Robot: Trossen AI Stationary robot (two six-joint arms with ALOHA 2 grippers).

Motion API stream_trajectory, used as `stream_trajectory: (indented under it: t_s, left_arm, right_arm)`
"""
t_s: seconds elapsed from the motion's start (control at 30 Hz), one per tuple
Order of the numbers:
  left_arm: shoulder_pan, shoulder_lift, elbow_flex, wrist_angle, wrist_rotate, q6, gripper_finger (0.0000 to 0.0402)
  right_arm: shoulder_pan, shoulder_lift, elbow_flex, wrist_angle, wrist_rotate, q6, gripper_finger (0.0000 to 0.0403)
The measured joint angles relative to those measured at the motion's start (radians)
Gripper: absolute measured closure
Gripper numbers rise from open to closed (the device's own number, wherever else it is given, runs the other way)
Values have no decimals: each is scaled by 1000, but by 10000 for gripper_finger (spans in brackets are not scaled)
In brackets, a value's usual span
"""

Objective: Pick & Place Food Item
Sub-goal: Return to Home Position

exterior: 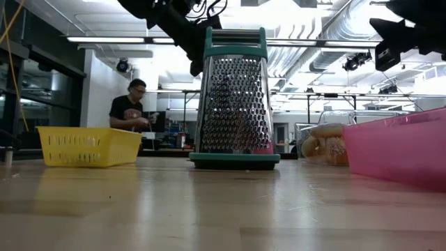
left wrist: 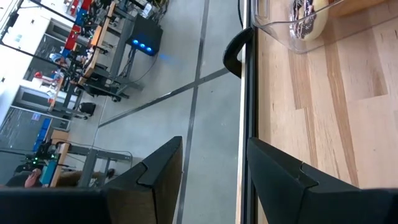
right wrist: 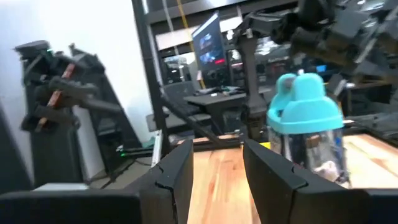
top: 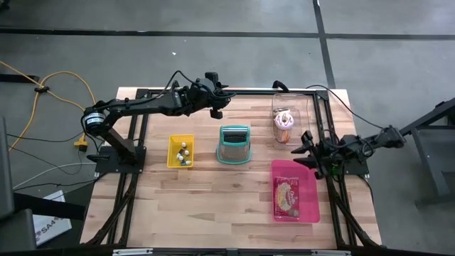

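Seeing food pieces (top: 284, 126) already inside clear rectangular plastic bin (top: 284, 103) at far right of wooden table (top: 213, 206), so nothing left to carry. Stretched over far edge near bin: left arm (top: 142, 107), left jaws partly open, empty; not yet parked, by my read. Folded at right edge just beside bin: right arm (top: 355, 146), right jaws parted, empty, kept out of the way. Count: 1 bin, several pieces inside (exact number unreadable), 1 teal-framed metal box grater (top: 234, 144), 1 yellow mesh basket (top: 178, 142) with small bits, 1 pink tray (top: 293, 168) with 1 packet (top: 288, 195), 2 arms.
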Motion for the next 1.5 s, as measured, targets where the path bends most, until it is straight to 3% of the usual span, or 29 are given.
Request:
stream_trajectory:
  t_s: [0.47, 0.7, 0.87, 1.27, 1.5]
  left_arm:
    - [0, 0, 0, 0, 0, 0, 228]
    - [0, 0, 0, 0, 0, 0, 228]
    - [0, 0, 0, 1, 0, 0, 228]
    - [0, 0, 0, 1, 0, 0, 228]
    - [0, 0, 0, 1, 0, 0, 228]
  right_arm:
    - [24, -1, -1, -141, -31, -3, 276]
    - [21, -1, -1, -169, 57, -17, 276]
    - [-20, -1, -2, -170, 57, -32, 276]
    - [-195, -1, -2, -213, -145, -31, 276]
    - [-266, -1, -3, -213, -150, -28, 276]
